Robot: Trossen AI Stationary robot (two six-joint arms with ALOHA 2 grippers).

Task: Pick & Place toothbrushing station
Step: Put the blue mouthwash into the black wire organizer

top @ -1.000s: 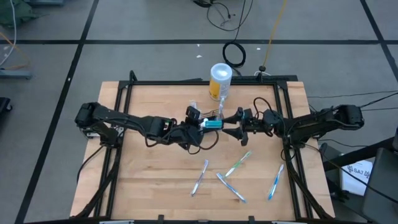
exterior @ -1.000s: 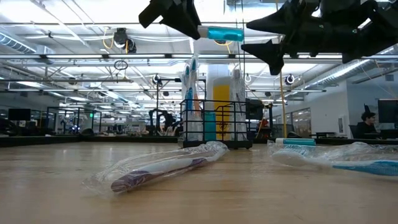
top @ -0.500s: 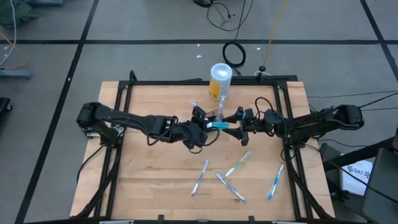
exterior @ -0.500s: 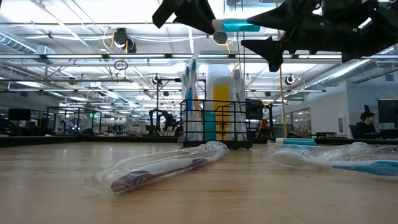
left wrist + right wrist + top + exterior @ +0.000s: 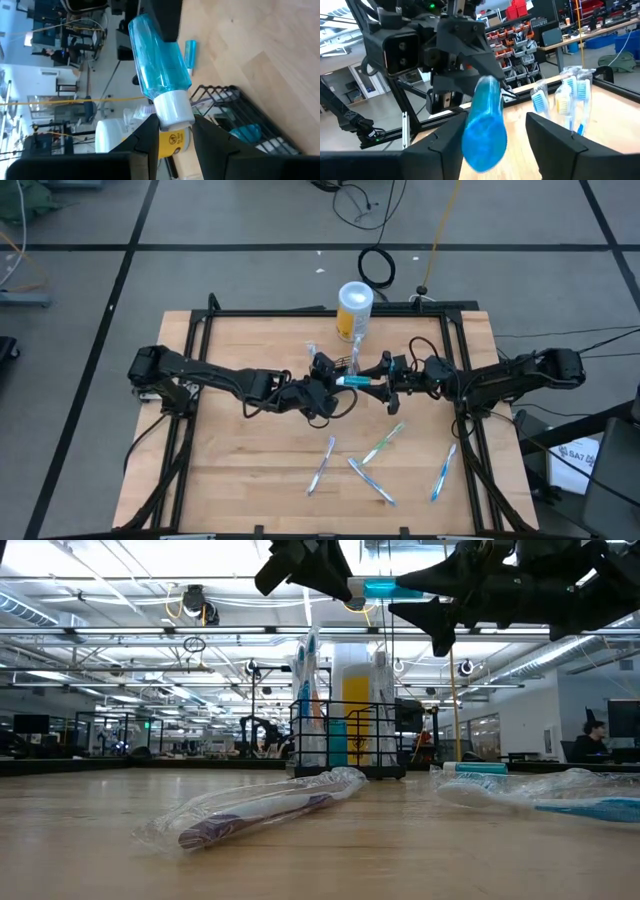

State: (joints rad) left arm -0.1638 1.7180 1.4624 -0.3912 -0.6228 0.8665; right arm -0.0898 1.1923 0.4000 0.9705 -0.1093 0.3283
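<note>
Near the centre of the high view, the left tool (image 5: 326, 383) is clamped on the white-capped end of a blue tube (image 5: 352, 381), holding it level above the tabletop (image 5: 250, 440). The right tool (image 5: 385, 379) sits just right of it, fingers parted around the tube's far end. Just above them stands the black mesh toothbrushing station (image 5: 348, 361), holding upright toothbrushes, below the white-and-yellow canister (image 5: 354, 309). Wrapped toothbrushes (image 5: 383, 444) lie lower right.

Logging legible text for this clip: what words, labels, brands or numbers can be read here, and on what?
None can be read.
White-and-yellow canister: a dark round emblem, too blurred to read.
Blue tube held by the left gripper: no print visible.
Wrapped toothbrushes: no legible print.
</note>
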